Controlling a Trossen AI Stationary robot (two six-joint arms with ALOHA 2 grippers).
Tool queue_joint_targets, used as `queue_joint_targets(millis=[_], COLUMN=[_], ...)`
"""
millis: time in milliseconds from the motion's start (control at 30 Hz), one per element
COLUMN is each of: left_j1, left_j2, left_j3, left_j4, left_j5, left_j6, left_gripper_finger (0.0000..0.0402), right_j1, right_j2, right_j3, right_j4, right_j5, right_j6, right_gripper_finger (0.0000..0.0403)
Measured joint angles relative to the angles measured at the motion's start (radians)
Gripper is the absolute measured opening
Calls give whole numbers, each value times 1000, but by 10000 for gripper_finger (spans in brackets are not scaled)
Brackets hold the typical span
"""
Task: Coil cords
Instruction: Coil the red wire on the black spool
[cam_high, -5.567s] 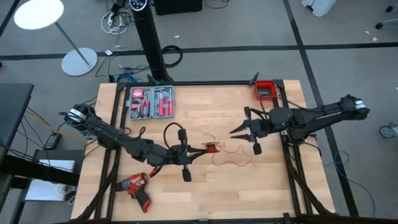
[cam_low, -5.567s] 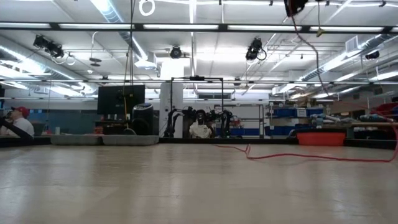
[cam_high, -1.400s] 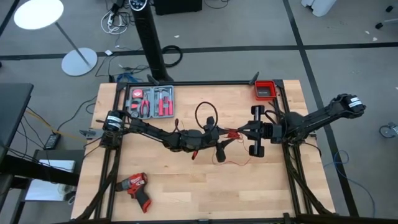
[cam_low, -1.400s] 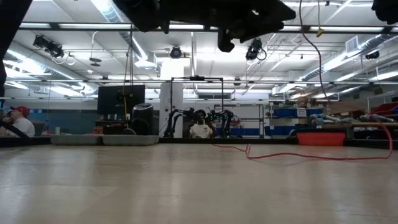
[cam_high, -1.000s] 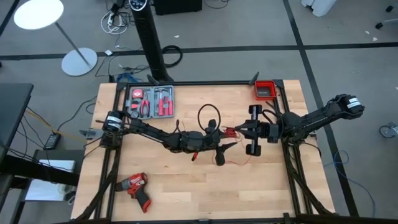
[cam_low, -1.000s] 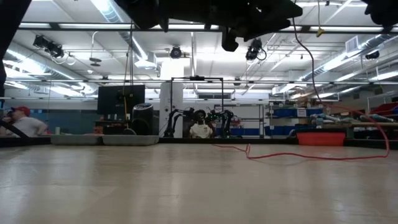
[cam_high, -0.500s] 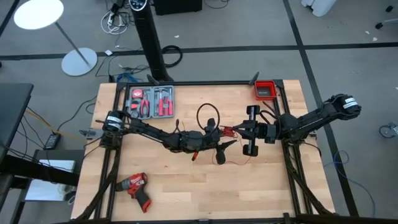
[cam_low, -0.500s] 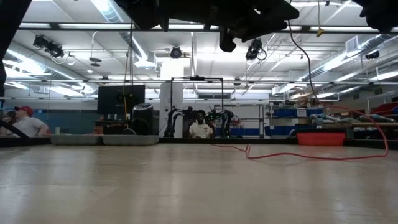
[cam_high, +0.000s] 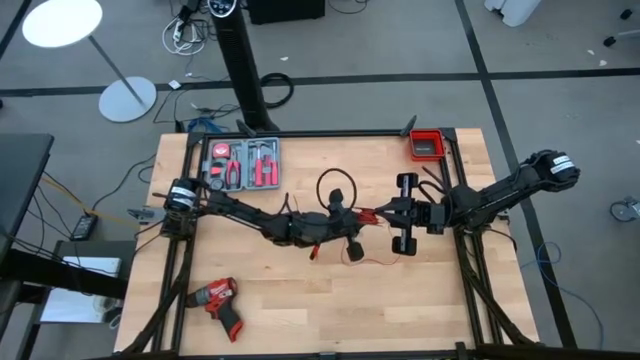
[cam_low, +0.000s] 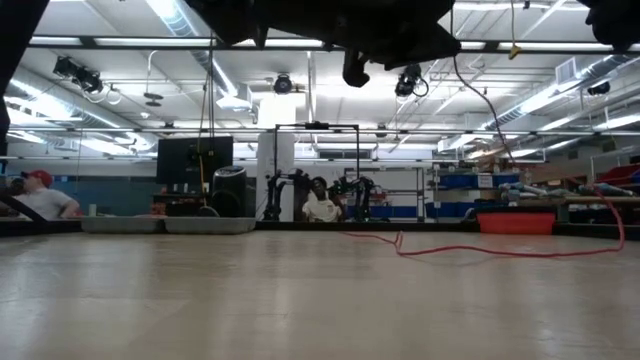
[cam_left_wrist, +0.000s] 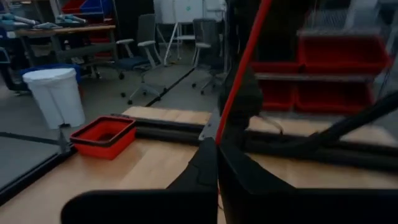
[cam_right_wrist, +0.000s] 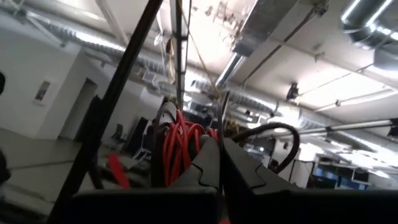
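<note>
Two tools (cam_high: 372, 217) meeting, red wire (cam_high: 366, 215) between them

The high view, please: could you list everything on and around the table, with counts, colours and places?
red wire: one, bright red, bundled between the two grippers, its loose tail trailing on the table toward the near edge.
black cable: one, black, looped above the left gripper.
tool case: one, grey with red-handled tools, far left of the table.
drill: one, red and black, near left corner.
bin: one, red, far right corner.
table: one, light wood.
floor lamp: one, white, beyond the far left corner.
left gripper: one, dark, mid-table, jaws shut on the red wire.
right gripper: one, dark, facing it, jaws shut on the red wire.
</note>
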Motion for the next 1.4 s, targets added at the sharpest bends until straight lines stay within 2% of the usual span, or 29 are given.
queue_joint_targets(millis=[100, 333, 500, 667, 867, 1000, 1200, 1400], left_j1=[-7, -52, -87, -107, -108, -108, -111, -126], left_j2=[-14, -100, -141, -156, -184, -231, -283, -259], left_j3=[0, 0, 0, -3, -3, -3, 0, 61], left_j4=[-73, -349, -475, -556, -691, -726, -684, -689], left_j5=[-19, -100, -145, -153, -153, -165, -166, -94], left_j6=[29, 49, 48, 40, -26, -31, -38, -47], left_gripper_finger=[1, 1, 0, 0, 0, 0, 0, 0], right_j1=[21, 119, 177, 212, 222, 223, 223, 222], right_j2=[-20, -128, -198, -229, -258, -271, -269, -254], right_j3=[-1, -1, -1, 1, 1, 1, 1, 1], right_j4=[-67, -275, -427, -569, -732, -836, -906, -944], right_j5=[22, 157, 240, 339, 384, 388, 408, 480], right_j6=[-4, -74, -88, -83, -45, 15, 59, 66], right_gripper_finger=[1, 1, 1, 0, 0, 0, 0, 0])
